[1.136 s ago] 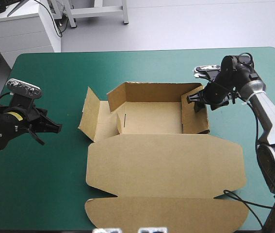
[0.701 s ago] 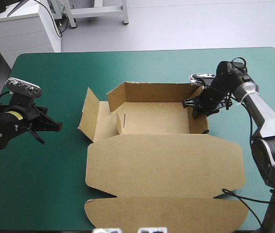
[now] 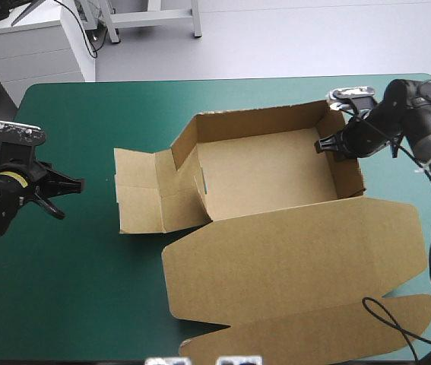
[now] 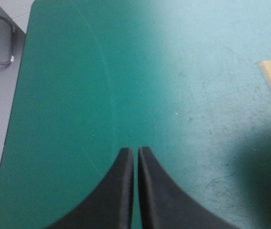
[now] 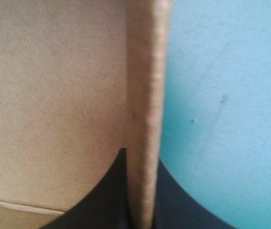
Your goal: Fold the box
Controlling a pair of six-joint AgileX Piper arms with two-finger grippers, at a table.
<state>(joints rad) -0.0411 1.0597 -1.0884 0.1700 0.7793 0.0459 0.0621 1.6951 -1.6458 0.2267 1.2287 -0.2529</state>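
The box (image 3: 268, 179) has slid right and turned since earlier, and now lies centre-right on the desk (image 3: 86, 114). The right tool (image 3: 324, 144) pinches its right wall, perhaps lifting it slightly. The left tool (image 3: 74, 185), closed and empty, has drawn back leftward.

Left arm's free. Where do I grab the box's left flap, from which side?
Take the left flap by its outer edge, low from the left side of the table. It sticks out above the table with that edge facing the left gripper, while the right gripper lifts and moves the box by its right wall.
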